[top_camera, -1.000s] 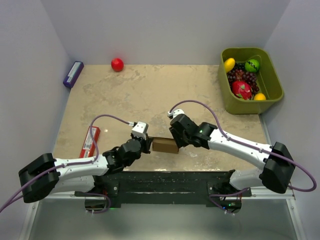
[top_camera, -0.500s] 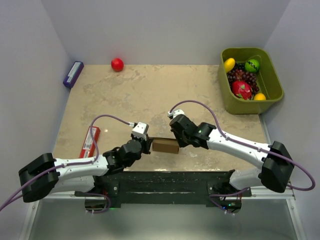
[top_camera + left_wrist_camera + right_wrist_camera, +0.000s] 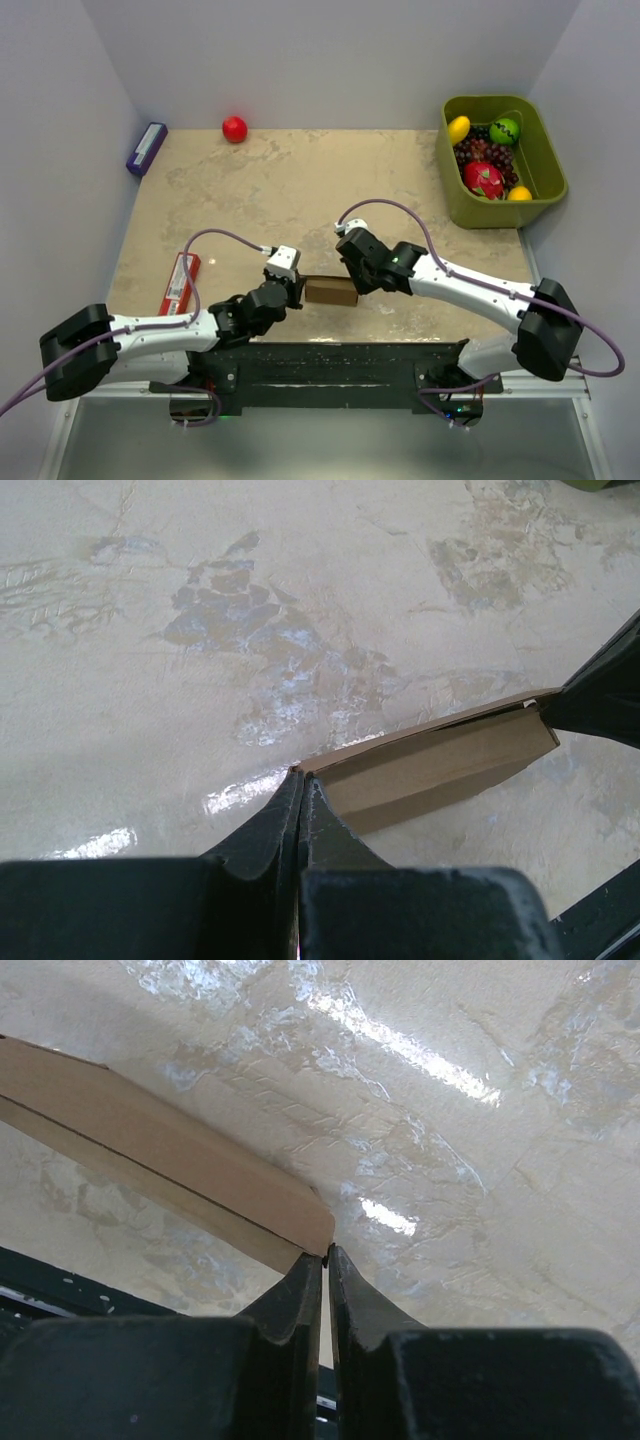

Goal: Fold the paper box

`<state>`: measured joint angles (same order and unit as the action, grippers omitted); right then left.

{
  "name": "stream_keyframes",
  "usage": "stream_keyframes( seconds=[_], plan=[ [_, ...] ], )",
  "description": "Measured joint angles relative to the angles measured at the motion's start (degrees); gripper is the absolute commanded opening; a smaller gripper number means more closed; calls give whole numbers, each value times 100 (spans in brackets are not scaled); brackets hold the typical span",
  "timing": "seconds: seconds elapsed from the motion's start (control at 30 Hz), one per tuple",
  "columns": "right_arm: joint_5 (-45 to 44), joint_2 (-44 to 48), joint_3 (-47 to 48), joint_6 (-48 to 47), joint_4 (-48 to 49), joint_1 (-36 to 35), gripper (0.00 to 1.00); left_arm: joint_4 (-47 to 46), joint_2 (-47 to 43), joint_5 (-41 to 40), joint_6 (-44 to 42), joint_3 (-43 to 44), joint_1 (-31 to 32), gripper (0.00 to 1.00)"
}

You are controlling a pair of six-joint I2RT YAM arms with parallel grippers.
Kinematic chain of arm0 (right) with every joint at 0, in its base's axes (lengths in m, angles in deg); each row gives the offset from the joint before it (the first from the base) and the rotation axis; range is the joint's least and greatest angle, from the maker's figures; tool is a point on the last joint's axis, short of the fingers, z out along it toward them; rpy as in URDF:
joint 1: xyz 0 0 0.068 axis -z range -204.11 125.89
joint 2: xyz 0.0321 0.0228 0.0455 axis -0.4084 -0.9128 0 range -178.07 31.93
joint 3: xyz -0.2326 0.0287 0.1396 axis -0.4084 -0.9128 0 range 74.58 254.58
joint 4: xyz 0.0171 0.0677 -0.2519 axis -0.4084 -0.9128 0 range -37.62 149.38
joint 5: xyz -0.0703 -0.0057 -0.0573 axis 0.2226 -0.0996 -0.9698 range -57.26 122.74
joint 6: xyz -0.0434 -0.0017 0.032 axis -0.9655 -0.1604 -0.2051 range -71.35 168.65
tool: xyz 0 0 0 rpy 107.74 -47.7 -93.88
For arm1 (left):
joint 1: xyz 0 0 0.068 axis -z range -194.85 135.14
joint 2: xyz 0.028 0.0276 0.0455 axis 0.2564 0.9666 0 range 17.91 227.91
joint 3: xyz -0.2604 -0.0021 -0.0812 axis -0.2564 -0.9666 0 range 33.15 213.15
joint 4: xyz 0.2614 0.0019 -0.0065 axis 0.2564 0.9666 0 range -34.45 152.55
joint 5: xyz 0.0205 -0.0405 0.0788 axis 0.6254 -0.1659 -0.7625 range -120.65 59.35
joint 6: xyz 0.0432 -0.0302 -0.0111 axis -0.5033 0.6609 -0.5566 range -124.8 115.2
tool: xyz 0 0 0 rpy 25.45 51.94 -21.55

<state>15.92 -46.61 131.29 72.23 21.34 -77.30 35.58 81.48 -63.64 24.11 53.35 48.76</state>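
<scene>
The paper box (image 3: 331, 291), a small plain brown carton, lies across the near middle of the table between both grippers. My left gripper (image 3: 297, 290) is at its left end. In the left wrist view that gripper (image 3: 302, 778) is shut, its tips pinching the corner of the paper box (image 3: 440, 765). My right gripper (image 3: 357, 286) is at the right end. In the right wrist view its jaws (image 3: 327, 1252) are closed to a thin slit, the tips nipping the end corner of the paper box (image 3: 150, 1150). The box's underside is hidden.
A green bin (image 3: 545, 150) holding fruit stands at the back right. A red ball (image 3: 234, 128) and a purple-blue box (image 3: 147, 148) lie at the back left. A flat red packet (image 3: 181, 283) lies by the left arm. The black base rail (image 3: 330, 360) runs along the near edge.
The right gripper's jaws have closed at the box's right end. The left gripper has stayed shut, and the box has not moved.
</scene>
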Motion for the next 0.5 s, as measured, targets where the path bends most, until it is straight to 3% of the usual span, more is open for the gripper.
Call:
stream_keyframes(
  seconds=[0.2, 0.5],
  plan=[
    [7, -48, 33, 85, -57, 2, 0, 125, 109, -212, -57, 118, 120, 0],
    [297, -44, 33, 111, -17, 197, 0, 131, 240, -529, -114, 177, 295, 0]
  ],
)
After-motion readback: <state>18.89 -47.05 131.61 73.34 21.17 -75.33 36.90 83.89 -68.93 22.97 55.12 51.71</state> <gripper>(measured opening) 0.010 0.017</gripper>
